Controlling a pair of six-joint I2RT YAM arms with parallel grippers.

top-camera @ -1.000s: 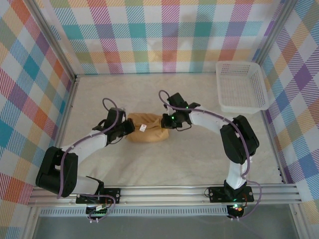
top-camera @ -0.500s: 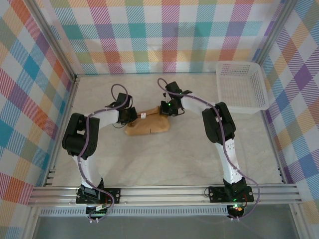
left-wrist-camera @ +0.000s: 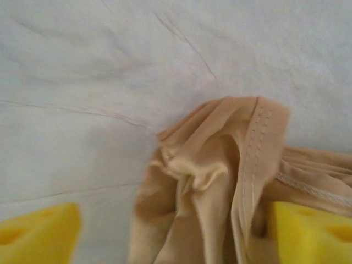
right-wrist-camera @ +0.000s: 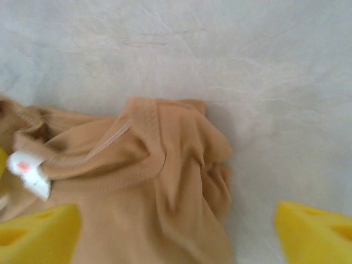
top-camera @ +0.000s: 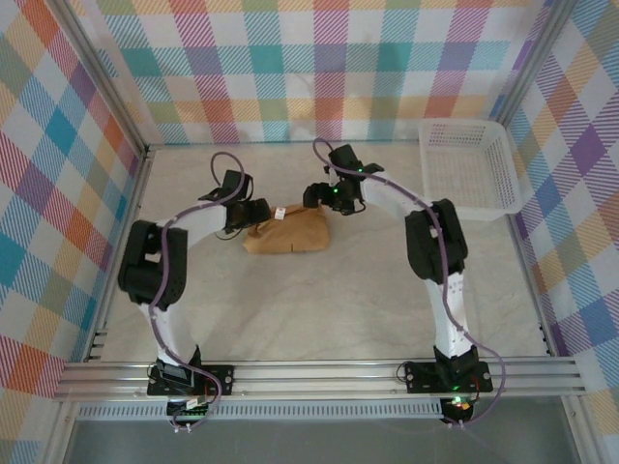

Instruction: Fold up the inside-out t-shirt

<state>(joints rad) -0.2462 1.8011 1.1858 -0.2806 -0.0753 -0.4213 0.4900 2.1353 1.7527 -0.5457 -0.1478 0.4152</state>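
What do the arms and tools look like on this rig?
Left arm and right arm: white links, black joints, purple cable looped alongside. Left tool and right tool: black bodies, yellow wedge-shaped fingertips; green light on the right one.

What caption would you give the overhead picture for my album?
Left end effector and right end effector hang open at the far corners of a bunched tan t-shirt.
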